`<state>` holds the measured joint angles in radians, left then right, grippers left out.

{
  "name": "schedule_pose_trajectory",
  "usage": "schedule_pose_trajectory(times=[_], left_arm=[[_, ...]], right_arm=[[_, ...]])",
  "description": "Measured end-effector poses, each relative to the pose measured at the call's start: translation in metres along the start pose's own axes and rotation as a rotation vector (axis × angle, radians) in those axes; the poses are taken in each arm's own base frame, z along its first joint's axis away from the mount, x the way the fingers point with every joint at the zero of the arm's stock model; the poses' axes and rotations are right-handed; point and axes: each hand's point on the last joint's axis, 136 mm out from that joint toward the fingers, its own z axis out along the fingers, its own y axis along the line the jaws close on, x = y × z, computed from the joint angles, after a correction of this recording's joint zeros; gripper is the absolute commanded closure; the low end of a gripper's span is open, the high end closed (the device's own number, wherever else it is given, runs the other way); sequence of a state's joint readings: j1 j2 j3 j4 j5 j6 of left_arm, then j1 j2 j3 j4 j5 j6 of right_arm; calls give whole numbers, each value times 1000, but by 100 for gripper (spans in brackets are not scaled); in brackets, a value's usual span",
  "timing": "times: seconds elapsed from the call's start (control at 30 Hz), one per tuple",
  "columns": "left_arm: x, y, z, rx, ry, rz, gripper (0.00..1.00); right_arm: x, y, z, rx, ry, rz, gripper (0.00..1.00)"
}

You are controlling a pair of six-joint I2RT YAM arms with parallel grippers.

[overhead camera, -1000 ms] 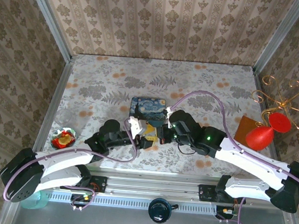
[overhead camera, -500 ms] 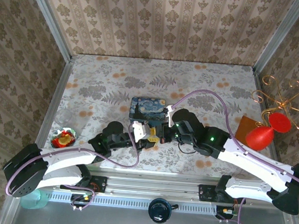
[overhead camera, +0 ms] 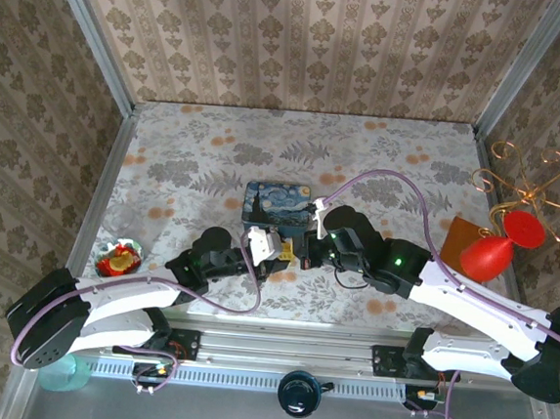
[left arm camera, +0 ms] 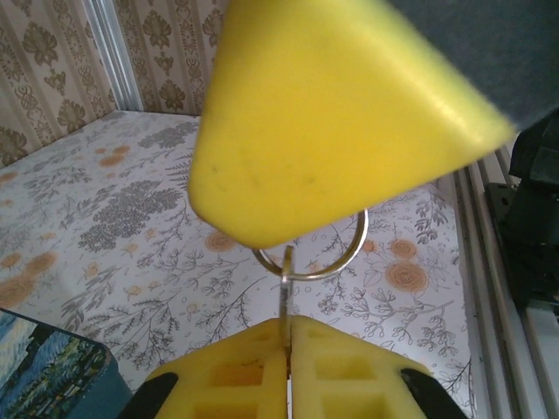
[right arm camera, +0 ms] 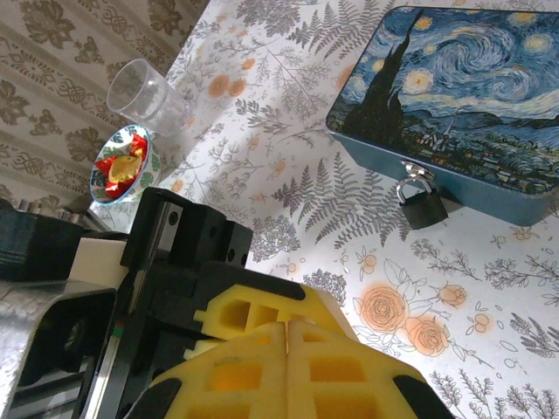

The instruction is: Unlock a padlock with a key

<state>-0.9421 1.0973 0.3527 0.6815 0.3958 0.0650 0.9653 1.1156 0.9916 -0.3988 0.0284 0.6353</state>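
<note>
Padlock [right arm camera: 421, 206], small and dark, hung by its shackle from the hasp on the near wall of the blue painted tin [right arm camera: 454, 78], with its body low against that wall. Both arms met just in front of it, well above the table [overhead camera: 196, 163].

Left gripper [left arm camera: 288, 345] had its yellow pads pressed together on the key [left arm camera: 286, 297]. The key was seen edge-on as a thin metal strip rising from the seam to a key ring [left arm camera: 353, 258].

Right gripper [right arm camera: 286, 342] likewise had its pads closed flush, with no gap. Whether it pinched any part of the key could not be told. A large blurred yellow shape [left arm camera: 332, 113] above the ring in the left wrist view was probably one of its fingers.

The step in hand was judged to be a re-grasp of the key between the two grippers, before insertion. To do it well:
- One grip should be proven firm before the other let go, since a flat key could pivot between soft pads.
- The hold belonged on the key's head, leaving the blade free to project.
- The loose ring should hang clear of the lock.
- The keyway was not visible, so the free gripper would probably have to lift and steady the lock body.
- The blade should then be lined up with the keyway, pushed in slowly and turned about its own axis, so that the tin was not dragged
</note>
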Motion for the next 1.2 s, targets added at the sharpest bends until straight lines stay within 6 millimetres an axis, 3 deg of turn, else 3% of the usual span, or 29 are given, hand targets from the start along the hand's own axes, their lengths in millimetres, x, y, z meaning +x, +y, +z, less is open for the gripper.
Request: schedule_pose_trajectory(times=[0.23, 0.37, 0.5, 0.67, 0.9, 1.2], left_arm=[[-2, 4, -3, -28, -7, 8, 100], [-5, 10, -7, -74, -14, 31, 100], [-2, 25, -13, -171, 20, 80, 100], [8, 43, -19, -270, 100, 214, 100], [15, 56, -21, -329, 178, 434, 100], [23, 51, -11, -288, 221, 545, 100]], right_arm=[[-2, -2, 0, 11, -11, 12, 99], [-5, -3, 0, 15, -20, 35, 77], [-7, -14, -2, 33, -35, 87, 63], [-13, -28, -5, 46, -53, 229, 63], [-13, -17, 1, -27, -60, 426, 63], [-1, -13, 16, -35, -29, 570, 66]])
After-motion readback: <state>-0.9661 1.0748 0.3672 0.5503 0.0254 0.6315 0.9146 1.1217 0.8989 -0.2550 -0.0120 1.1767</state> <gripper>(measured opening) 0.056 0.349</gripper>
